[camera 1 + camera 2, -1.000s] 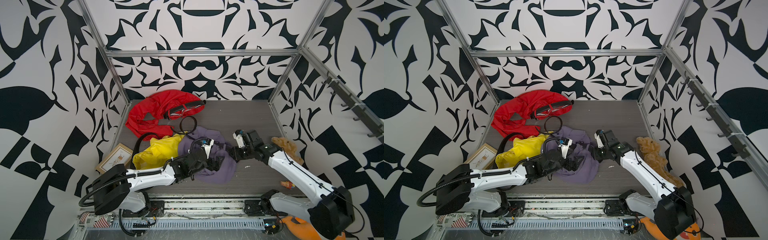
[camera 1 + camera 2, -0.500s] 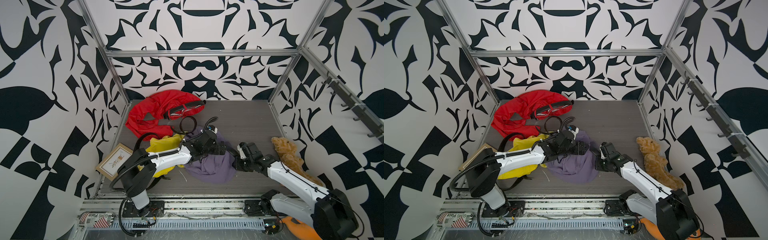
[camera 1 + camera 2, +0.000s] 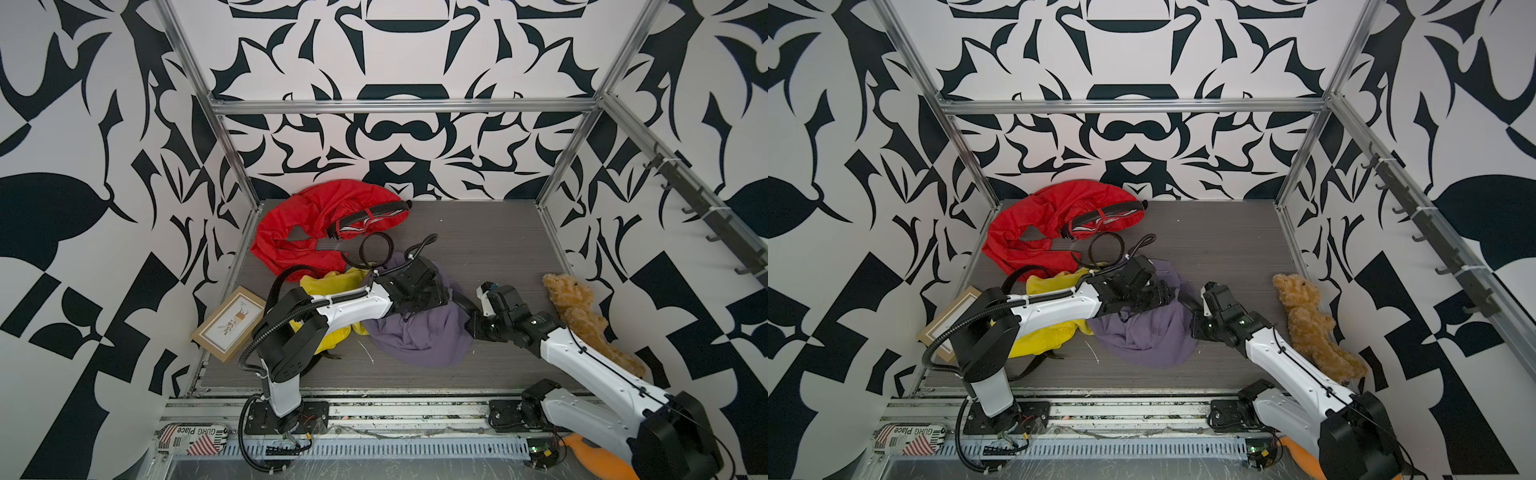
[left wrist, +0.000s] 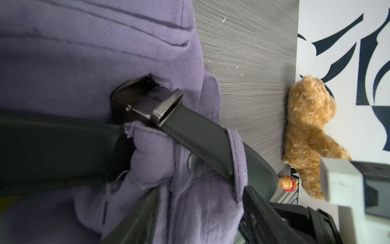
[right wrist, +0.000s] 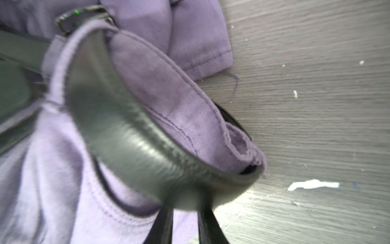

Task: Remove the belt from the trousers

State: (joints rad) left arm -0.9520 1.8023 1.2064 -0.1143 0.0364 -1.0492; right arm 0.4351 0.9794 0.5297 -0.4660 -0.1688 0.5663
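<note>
Trousers: purple trousers are seen crumpled at the middle of the grey worktop in both top views.
Belt: a black belt is threaded through the waistband loops, and its buckle is pressed against the cloth.
Left hand: the left hand is lowered on the trousers' far part. Its fingers are set wide apart astride waistband and belt, and nothing is seen clamped.
Right hand: the right hand is placed at the trousers' right edge, closed on a bend of the belt.
Surroundings: a red garment lies far left, a yellow garment left of the trousers, a framed picture near left, and a teddy bear by the right wall.
Room: the walls are patterned black and white, and hooks are fixed on the right wall.
</note>
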